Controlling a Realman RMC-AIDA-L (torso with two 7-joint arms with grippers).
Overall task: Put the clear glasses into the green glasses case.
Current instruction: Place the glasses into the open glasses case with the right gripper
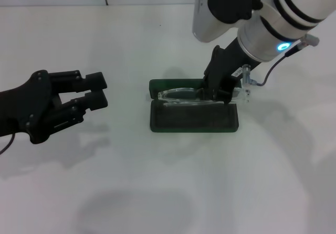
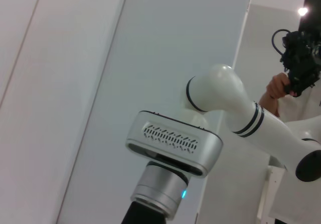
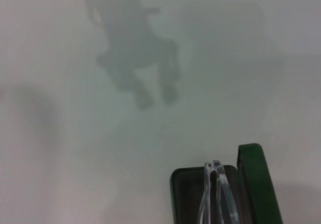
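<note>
Since the transparent colourless plastic wraparound glasses [image 1: 181, 94] are already held above the open dark green hard case [image 1: 193, 118], what's left is lowering them in and letting go; right gripper [image 1: 219, 93] jaws pinch them, left gripper [image 1: 97, 92] jaws spread, idle over the white bench [image 1: 157, 192].

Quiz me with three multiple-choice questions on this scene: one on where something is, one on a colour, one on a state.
1. Where are the clear glasses?
A. Above the open case
B. Under the left claw
C. At the table's near edge

2. What colour is the glasses case?
A. Red
B. Dark green
C. Yellow

3. How is the case?
A. Shut
B. Open
C. Upside down

Answers:
1 A: the head view shows the glasses held up over the case, with the right claw down on them; they are not seated yet.
2 B: its rim shows dark green in the head and right wrist views.
3 B: the dark lining faces up.

The left claw hovers off to the side, fingers apart, holding nothing.
</note>
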